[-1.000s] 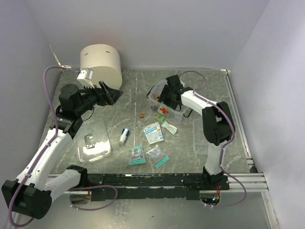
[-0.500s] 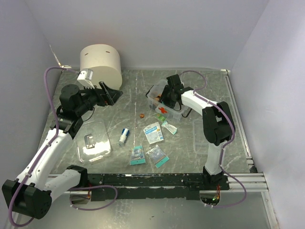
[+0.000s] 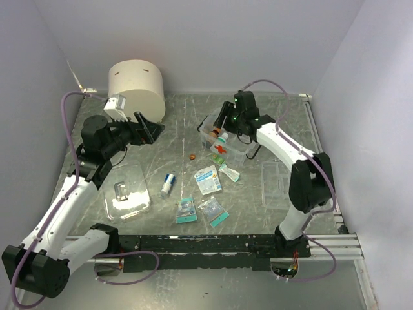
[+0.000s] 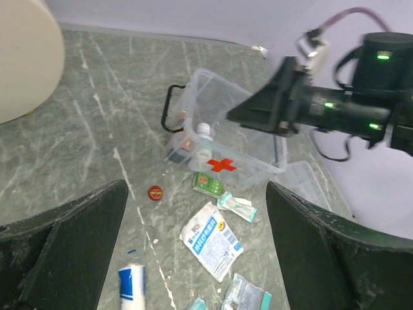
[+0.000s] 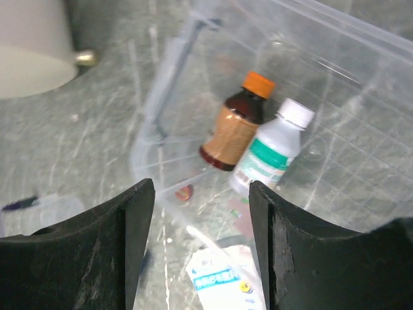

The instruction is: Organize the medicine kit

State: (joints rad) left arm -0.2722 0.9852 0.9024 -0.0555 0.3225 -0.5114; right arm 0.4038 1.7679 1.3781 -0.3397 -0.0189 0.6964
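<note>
The medicine kit (image 3: 221,149) is a clear box with a red cross, standing open at the table's back middle. Inside it, a brown bottle (image 5: 232,129) with an orange cap leans beside a white bottle (image 5: 271,152) with a green label. My right gripper (image 3: 224,123) hovers just above the kit's left end, open, with nothing between its fingers (image 5: 122,245). My left gripper (image 3: 147,126) stands open and empty at the far left, next to the cream cylinder, well apart from the kit (image 4: 258,165).
Loose on the table in front of the kit lie a white sachet (image 3: 208,179), a green box (image 3: 218,159), a teal packet (image 3: 229,172), a blue-white tube (image 3: 168,183), two teal pouches (image 3: 186,210) and a red cap (image 3: 191,156). A clear lid (image 3: 126,190) lies left. Cream cylinder (image 3: 135,87) stands back left.
My right gripper has risen out of the kit. The white bottle now shows standing in the kit. The left arm has barely moved.
</note>
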